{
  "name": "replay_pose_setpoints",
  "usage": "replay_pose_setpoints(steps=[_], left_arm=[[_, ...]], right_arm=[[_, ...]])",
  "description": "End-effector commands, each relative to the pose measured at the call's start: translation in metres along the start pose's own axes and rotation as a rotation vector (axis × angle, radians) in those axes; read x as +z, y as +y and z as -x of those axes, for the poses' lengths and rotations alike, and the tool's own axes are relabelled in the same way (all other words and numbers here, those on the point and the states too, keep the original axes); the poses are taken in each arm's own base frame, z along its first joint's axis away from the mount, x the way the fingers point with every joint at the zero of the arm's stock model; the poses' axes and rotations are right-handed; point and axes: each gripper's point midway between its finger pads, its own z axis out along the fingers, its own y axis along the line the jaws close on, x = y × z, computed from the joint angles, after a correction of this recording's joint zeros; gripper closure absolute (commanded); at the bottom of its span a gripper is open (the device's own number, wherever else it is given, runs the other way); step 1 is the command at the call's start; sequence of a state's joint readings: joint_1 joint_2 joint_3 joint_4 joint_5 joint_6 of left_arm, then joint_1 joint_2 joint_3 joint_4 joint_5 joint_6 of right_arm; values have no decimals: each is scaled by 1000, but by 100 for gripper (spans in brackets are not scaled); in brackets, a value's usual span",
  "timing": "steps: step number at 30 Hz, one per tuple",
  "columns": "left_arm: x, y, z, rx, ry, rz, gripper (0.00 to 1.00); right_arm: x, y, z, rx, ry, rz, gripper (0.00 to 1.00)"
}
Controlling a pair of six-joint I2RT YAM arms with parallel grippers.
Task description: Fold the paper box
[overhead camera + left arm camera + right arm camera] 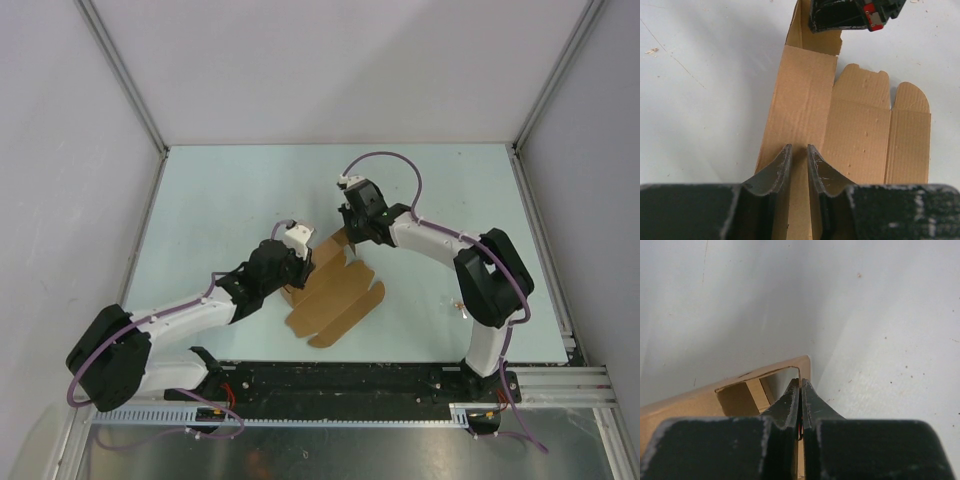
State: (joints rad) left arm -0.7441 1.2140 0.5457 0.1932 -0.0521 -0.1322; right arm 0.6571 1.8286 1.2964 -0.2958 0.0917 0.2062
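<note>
top: overhead, wide | both wrists: close, low | all share: paper box point(335, 292)

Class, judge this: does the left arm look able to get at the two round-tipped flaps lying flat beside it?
Probably yes. The flaps lie bare beside the left end effector, nothing between, though it seems to pinch a panel of the paper box and must release first.

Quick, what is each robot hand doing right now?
Left hand: fingers nearly together astride the paper box; grip cannot be told.
Right hand: closed, pinching the paper box's edge.
</note>
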Motion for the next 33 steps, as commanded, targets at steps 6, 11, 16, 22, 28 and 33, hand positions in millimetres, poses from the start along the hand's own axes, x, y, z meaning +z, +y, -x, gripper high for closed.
replay_pose_setpoints(steps=[6,11,16,22,28,33], left_arm=[[0,-3,-13,-1,45,-13,77],[0,-3,-14,-1,47,-11,77],[0,-3,-14,-1,47,-11,77],[0,-3,-13,0,43,-10,77],[1,-3,-14,-1,48,-11,77],[1,-2,-14,-1,50,-9,77]], right_arm=[[4,15,41,107,-90,24,100],[1,15,31,201,-44,-5,100],[-5,14,18,248,0,-42,100],[-13,16,9,303,32,-68,100],[-15,20,-4,302,69,-90,100],[-19,21,-15,276,95,-125,100]])
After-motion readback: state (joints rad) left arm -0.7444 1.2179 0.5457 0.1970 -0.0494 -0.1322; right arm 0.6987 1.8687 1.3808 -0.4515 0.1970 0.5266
